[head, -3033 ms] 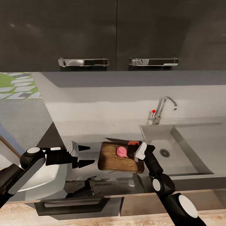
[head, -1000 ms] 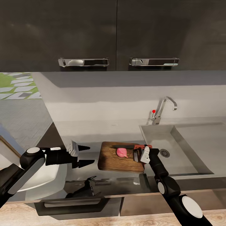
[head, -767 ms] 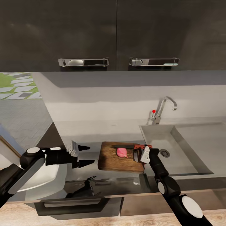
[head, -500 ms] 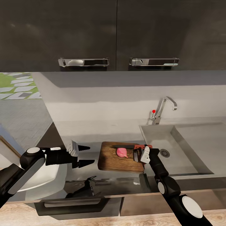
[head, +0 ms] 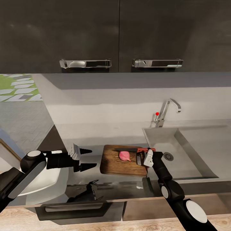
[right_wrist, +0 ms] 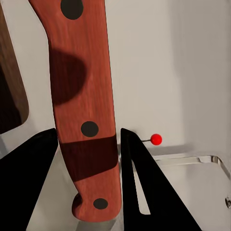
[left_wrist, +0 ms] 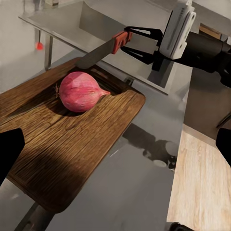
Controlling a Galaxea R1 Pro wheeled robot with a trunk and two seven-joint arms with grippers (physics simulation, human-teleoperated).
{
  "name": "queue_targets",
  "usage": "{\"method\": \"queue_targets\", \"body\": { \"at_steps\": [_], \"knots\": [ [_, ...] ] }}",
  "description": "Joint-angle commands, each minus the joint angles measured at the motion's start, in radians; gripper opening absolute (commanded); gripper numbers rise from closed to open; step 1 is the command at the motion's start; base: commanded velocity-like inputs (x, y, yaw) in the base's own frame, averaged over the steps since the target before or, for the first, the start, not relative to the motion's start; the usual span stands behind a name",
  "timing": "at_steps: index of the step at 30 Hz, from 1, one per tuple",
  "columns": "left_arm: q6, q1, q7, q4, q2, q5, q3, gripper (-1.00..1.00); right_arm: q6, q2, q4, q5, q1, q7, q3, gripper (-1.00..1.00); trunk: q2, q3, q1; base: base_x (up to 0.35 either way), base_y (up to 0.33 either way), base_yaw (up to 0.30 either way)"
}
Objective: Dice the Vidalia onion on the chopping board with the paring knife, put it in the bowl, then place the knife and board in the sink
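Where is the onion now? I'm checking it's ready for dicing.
In the head view the onion lies whole on the chopping board, just below the paring knife.

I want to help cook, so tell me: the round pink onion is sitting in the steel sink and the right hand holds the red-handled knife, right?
Not quite. The round pink onion sits on the dark brown wooden chopping board, not in the steel sink. The head view and the left wrist view both show it. The right hand does hold the red-handled knife.
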Motion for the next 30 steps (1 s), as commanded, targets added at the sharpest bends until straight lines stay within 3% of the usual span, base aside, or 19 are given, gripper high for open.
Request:
{"method": "queue_targets", "body": {
  "at_steps": [1,16,22,30],
  "knots": [
    [0.008,-0.001,0.002,0.000,0.001,0.009,-0.002,1.00,0.010,-0.001,0.000,0.011,-0.001,-0.004,0.004,-1.00,-0.002,-0.002,0.001,0.000,0.000,0.000],
    [0.008,-0.001,0.002,0.000,0.001,0.009,-0.001,1.00,0.010,-0.001,0.000,0.011,-0.001,-0.004,0.004,-1.00,-0.002,-0.002,0.001,0.000,0.000,0.000],
    [0.008,-0.001,0.002,0.000,0.001,0.009,-0.001,1.00,0.010,-0.001,0.000,0.011,-0.001,-0.004,0.003,-1.00,-0.044,-0.021,0.024,0.000,0.000,0.000],
    [0.008,-0.001,0.002,0.000,0.001,0.009,-0.001,1.00,0.010,-0.001,0.000,0.011,-0.001,-0.004,0.003,-1.00,-0.058,-0.027,0.031,0.000,0.000,0.000]
  ]
}}
